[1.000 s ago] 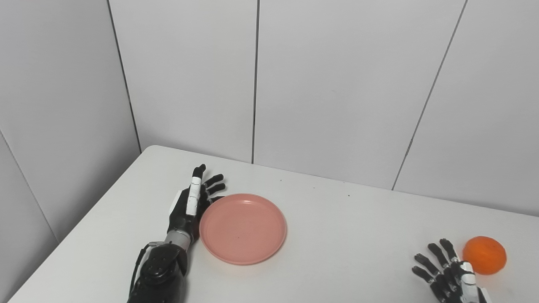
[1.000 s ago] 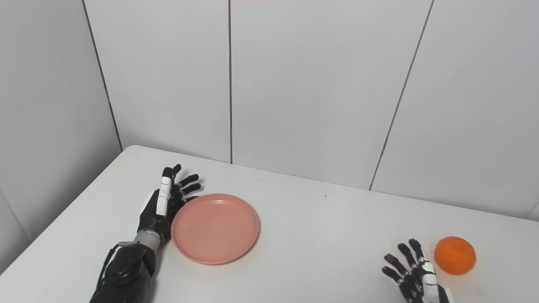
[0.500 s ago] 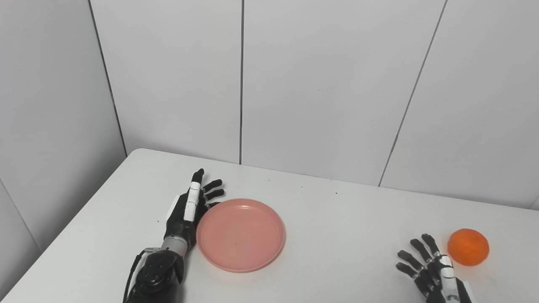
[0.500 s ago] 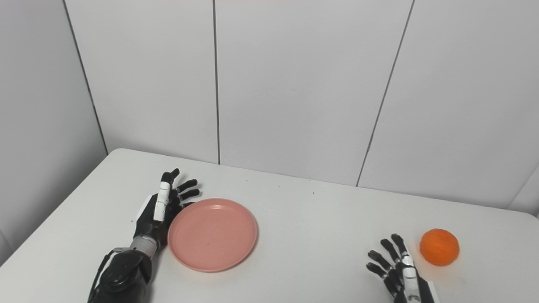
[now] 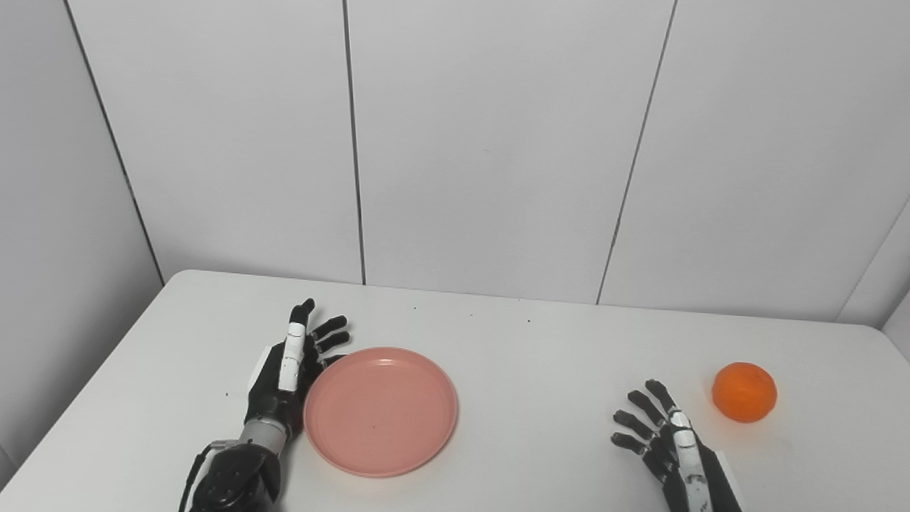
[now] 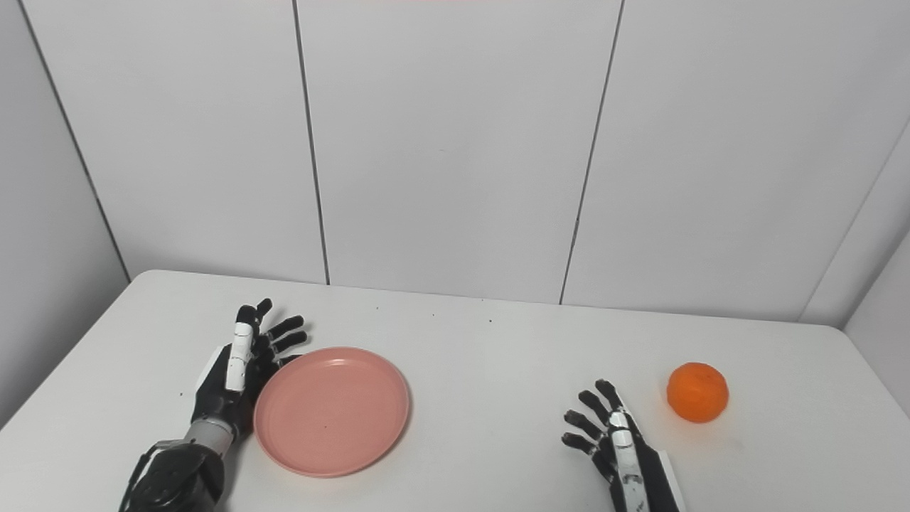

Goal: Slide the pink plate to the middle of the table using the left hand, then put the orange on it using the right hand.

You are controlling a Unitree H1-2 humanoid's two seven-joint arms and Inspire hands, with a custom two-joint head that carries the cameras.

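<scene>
The pink plate (image 5: 380, 409) lies flat on the white table (image 5: 540, 370), left of the middle. My left hand (image 5: 288, 366) is open, set edge-on against the plate's left rim, fingers pointing away from me. The orange (image 5: 743, 392) sits on the table at the right. My right hand (image 5: 665, 444) is open and empty, fingers spread, near the front edge, a little left of and nearer to me than the orange. The scene shows the same in the right eye view: plate (image 6: 331, 409), orange (image 6: 697, 392).
Grey wall panels (image 5: 483, 142) stand close behind the table's far edge and along its left side. The table's right edge (image 5: 897, 355) lies just beyond the orange. Bare tabletop lies between the plate and my right hand.
The camera has turned to the right, so the whole picture has shifted left. My left hand stays against the plate's rim; the plate has slid to the right over the table, and the orange shows no clear move of its own.
</scene>
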